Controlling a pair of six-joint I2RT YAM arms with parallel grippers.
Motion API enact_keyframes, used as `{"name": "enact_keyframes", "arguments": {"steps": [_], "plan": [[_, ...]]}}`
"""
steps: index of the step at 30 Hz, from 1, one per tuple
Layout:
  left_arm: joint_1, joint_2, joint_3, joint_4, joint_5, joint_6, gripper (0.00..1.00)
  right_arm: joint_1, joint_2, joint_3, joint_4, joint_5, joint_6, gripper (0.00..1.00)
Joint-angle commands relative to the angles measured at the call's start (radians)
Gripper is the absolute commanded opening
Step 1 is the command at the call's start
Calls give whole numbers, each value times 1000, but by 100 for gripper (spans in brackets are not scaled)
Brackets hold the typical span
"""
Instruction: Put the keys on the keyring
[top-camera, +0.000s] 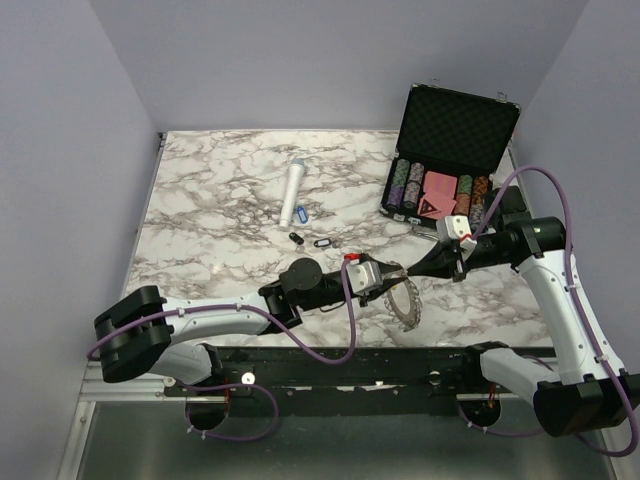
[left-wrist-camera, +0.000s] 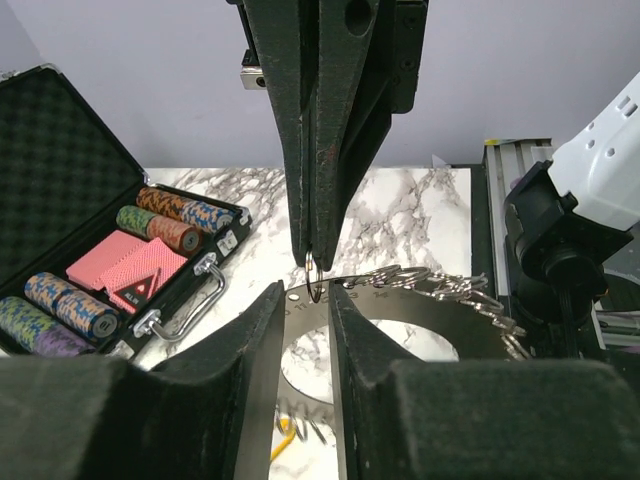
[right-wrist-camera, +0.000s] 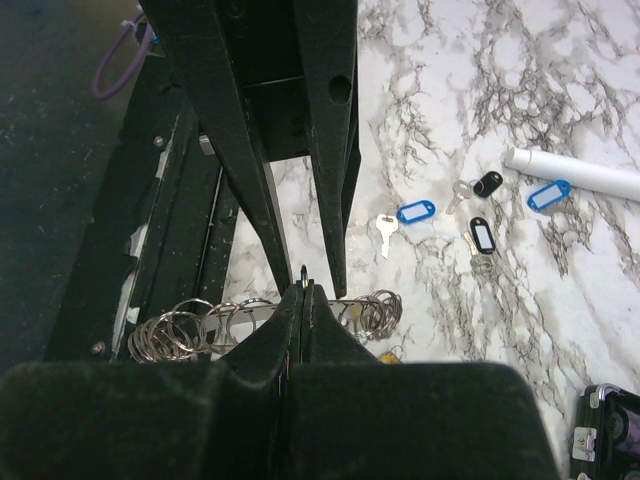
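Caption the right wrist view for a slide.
Right gripper pinches keyring, left gripper open around it, keys beyond.

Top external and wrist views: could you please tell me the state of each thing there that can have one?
right gripper: shut on a small wire loop at the keyring's rim.
left gripper: jaws parted, straddling that rim.
large silvery toothed metal keyring: pinched by the right gripper.
small metal keys with plastic tags: lying loose, not on the keyring.
black poker-chip case: open, lid upright.
white cylinder: lying on its side.
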Motion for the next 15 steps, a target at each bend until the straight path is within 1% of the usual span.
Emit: {"name": "enact_keyframes", "arguments": {"steps": [1, 3, 15], "plan": [[-8, 12, 28, 47, 40, -16, 29, 9, -14, -8, -68, -59, -7, 0], [-9, 13, 30, 50, 43, -19, 27, 9, -14, -10, -66, -59, -5, 0], [-9, 16, 24, 79, 58, -37, 24, 7, -14, -17, -48, -57, 16, 0]]}}
